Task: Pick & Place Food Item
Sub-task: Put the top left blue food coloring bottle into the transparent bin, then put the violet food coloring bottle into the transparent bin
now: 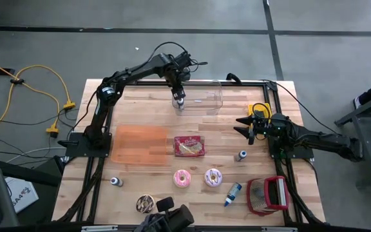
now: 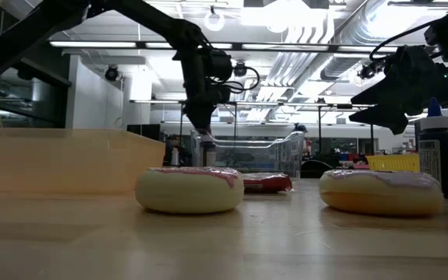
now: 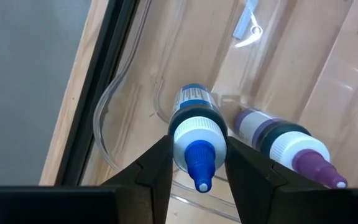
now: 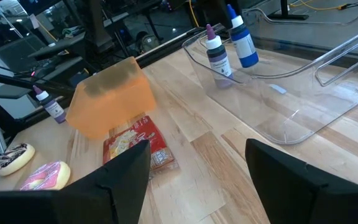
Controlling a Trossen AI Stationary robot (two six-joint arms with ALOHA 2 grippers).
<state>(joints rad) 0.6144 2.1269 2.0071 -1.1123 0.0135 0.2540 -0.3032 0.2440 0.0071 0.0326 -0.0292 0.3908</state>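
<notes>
Left fingers [image 3: 196, 163] pinch blue-capped bottle [image 3: 196, 127], tilted nozzle-up inside clear bin [image 4: 303, 93].

Far wall of the clear bin [image 3: 135, 93] ran off the left wrist view, labels on the blue-capped bottle [image 3: 194, 124] and purple-capped bottle [image 3: 278, 140] too blurred to read, orange bin [image 2: 61, 159] cut by the low view's edge, snack packet [image 2: 267, 183] half hidden behind a donut [image 2: 190, 189].

Both arms are matte black, built of slim jointed links on black frame bases, with thin black cables looping over the wrists. The left gripper [image 1: 180, 101] and right gripper [image 1: 243, 125] end in angular, tapering black fingers [image 3: 151, 168].
</notes>
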